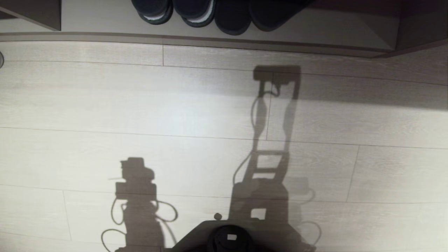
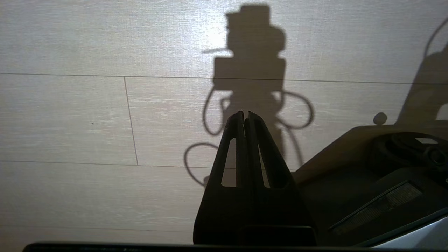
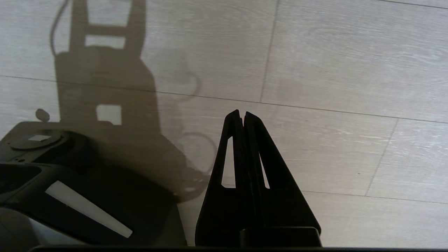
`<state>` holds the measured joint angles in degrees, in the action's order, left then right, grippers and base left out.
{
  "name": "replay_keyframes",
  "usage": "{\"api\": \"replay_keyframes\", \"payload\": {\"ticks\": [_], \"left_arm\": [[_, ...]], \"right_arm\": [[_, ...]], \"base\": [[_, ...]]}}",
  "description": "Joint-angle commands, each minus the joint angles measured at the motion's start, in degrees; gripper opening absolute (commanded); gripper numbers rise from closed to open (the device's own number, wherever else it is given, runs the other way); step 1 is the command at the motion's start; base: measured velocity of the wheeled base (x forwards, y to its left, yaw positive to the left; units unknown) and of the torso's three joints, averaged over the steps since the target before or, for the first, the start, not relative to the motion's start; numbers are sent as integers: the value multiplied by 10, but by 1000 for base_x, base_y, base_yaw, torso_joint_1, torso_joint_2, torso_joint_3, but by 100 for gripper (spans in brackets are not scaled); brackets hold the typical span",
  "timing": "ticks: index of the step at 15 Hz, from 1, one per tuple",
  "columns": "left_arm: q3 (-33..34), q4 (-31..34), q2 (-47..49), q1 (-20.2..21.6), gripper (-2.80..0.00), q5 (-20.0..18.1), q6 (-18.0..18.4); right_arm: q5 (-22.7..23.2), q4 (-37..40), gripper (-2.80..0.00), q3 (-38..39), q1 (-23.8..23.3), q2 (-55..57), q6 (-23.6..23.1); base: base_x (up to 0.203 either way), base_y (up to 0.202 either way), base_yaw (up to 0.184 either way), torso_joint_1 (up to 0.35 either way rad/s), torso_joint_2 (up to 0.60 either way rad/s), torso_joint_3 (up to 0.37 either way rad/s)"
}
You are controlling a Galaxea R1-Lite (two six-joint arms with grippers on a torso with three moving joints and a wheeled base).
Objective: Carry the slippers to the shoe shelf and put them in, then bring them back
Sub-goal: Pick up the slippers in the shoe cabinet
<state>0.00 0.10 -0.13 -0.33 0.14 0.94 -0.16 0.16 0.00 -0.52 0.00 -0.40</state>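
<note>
Slippers (image 1: 248,15) sit at the far edge, inside the shoe shelf (image 1: 315,31), just left of a pair of black slides (image 1: 175,12). Left gripper (image 2: 245,113) and right gripper (image 3: 241,112) are both closed and empty (fingertips pressed together), hanging over bare floor (image 1: 140,105). Slippers are well apart from both.
</note>
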Motion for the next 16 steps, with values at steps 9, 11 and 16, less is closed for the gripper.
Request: {"api": "replay_keyframes", "payload": {"ticks": [9,11,16], "left_arm": [[1,0,1,0,-280,1,2],[1,0,1,0,-280,1,2],[0,2,1,-1,-280,4,-2]], "right_arm": [[0,0,-280,0,0,-2,0],[0,0,-280,0,0,-2,0],[-1,0,-280,0,0,-2,0]], "base": [[0,194,-2,4,4,2],[0,195,-1,5,-2,5],[0,131,-2,0,1,2]]}}
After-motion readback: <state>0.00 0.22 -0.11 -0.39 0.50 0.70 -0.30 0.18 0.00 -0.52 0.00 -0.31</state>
